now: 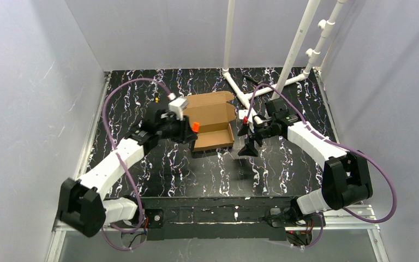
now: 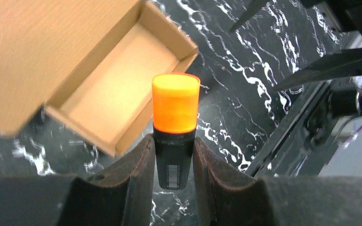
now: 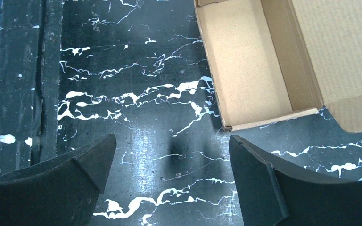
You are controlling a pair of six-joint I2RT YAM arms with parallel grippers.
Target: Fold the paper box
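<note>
At mid-table, the paper box [image 1: 214, 137], brown corrugated cardboard, is sitting as a shallow open tray with its walls already up. Its lid flap [image 1: 210, 105] is lying open behind it toward the far wall, not yet closed.

The tray's long axis is running left-right across the black, white-veined marble-pattern table [image 1: 169, 164], so its short ends are facing the two arms.

The left gripper [image 2: 172, 150] is sitting just beside the left short end. It is narrowly parted and pinching a black cylinder with a glowing orange cap [image 2: 175, 103], which is sticking out past the fingertips. The cap is overlapping a tray wall in the wrist view; whether they are touching cannot be told.

The right gripper [image 3: 172, 146] is hovering over bare table off the right short end, spread wide and holding nothing. In its wrist view the tray is lying ahead and to the right.

The left one is looking nearer, but its fingers are busy. Judging from that, the free right one is looking better placed for swinging the lid over.

No writing is showing on the cardboard. A small pale label on the cylinder's barrel is too small for reading.
</note>
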